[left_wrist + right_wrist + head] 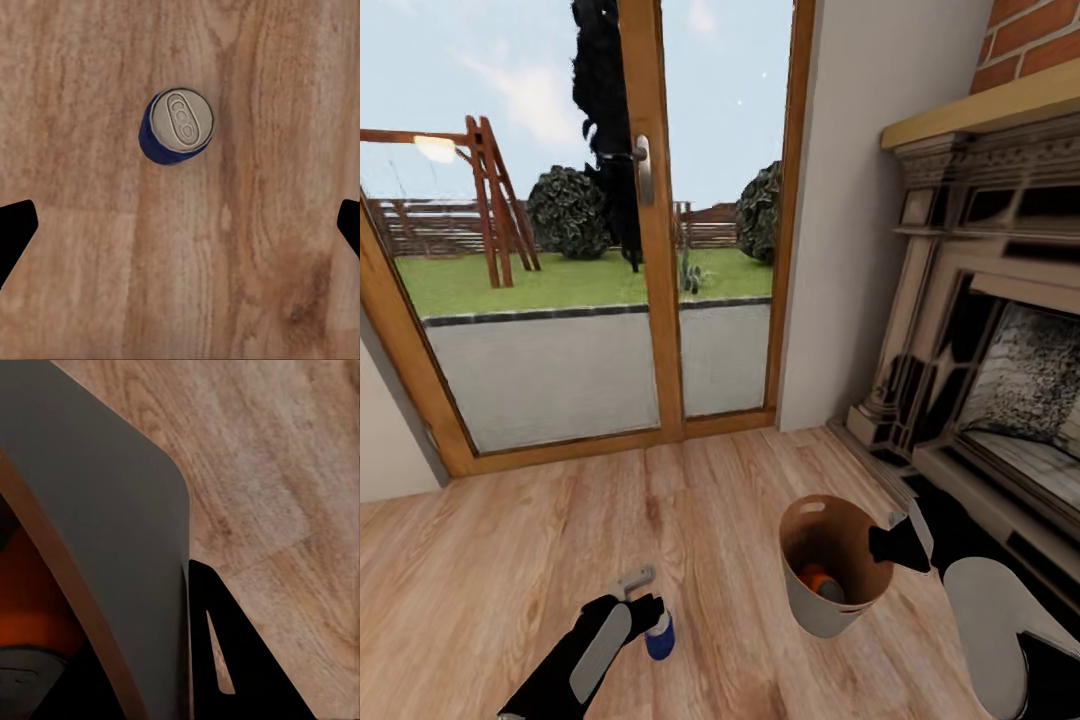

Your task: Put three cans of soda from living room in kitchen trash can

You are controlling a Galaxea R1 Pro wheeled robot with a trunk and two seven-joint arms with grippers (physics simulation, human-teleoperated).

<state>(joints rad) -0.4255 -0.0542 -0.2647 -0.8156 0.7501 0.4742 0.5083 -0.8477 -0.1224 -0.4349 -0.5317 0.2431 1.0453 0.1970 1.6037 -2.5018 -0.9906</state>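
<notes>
One dark blue soda can [175, 126] stands below the spread-apart left gripper [180, 225]; right gripper [900, 545] clamps the trash can [815, 600] rim (orange can [818, 580] inside).

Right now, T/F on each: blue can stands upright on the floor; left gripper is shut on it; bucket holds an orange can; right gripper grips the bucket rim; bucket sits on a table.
1. The blue can stands upright on the wood floor. True.
2. The left gripper is shut on it. False: its fingers are spread wide, apart from the can.
3. The bucket holds an orange can. True.
4. The right gripper grips the bucket's rim. True.
5. The bucket sits on a table. False: held by the gripper, over the floor.
</notes>
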